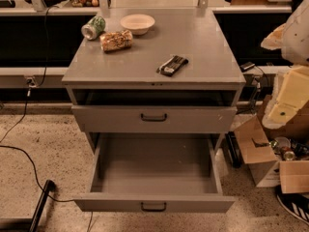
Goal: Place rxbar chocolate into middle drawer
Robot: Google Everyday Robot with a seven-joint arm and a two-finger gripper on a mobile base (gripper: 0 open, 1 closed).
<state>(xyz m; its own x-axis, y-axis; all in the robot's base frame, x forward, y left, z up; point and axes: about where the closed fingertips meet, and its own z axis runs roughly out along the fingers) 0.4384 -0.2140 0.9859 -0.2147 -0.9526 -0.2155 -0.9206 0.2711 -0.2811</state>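
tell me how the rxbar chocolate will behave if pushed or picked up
The rxbar chocolate lies flat on the cabinet top, so it probably slides rather than rolls. It looks thin and wrapped: likely light, with a possibly slippery wrapper. The hand is in view at the right.

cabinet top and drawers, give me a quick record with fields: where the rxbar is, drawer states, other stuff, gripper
rxbar chocolate: lying flat on the cabinet top, right of centre, towards the front
middle drawer: pulled out, nothing visible inside
drawer above: shut
green can: on its side, back left of the top
snack bag: just in front of the can
bowl: upright, back centre
gripper: in view at the right
task status: bar not yet in the drawer
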